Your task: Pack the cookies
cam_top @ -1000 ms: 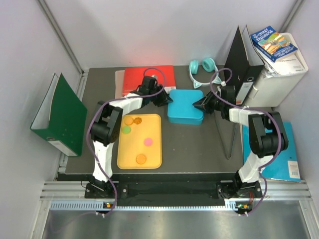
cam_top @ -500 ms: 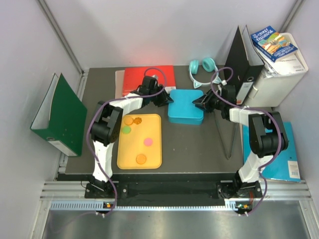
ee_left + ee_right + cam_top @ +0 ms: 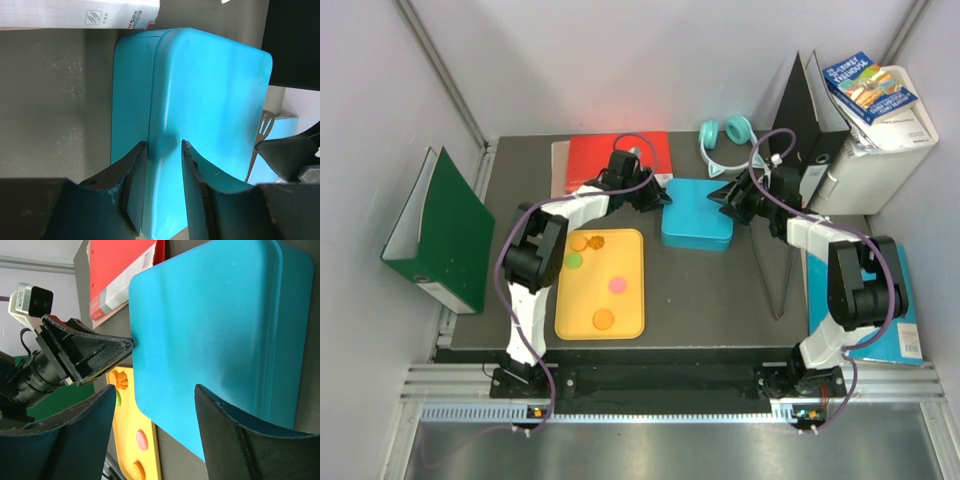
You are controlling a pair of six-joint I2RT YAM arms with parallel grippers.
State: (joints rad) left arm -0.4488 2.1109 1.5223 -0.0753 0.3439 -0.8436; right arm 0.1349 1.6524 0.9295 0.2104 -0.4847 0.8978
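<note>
The five cookies lie on the yellow tray, on the left side of the worktop. None is packed yet. The blue box sits in the middle, just right of the tray and a bit farther back. Its lid is shut.

The left claw is narrow and pinches the left edge of the box. The right claw is wide and holds nothing. It hangs at the far right corner of the box.

I think the step now is getting the box open, so the cookies have a place to go. Next, one claw should hold the box in place while the other lifts the lid up. The lid looks smooth, so a claw could slip off it. After that the cookies can be picked up one by one.
</note>
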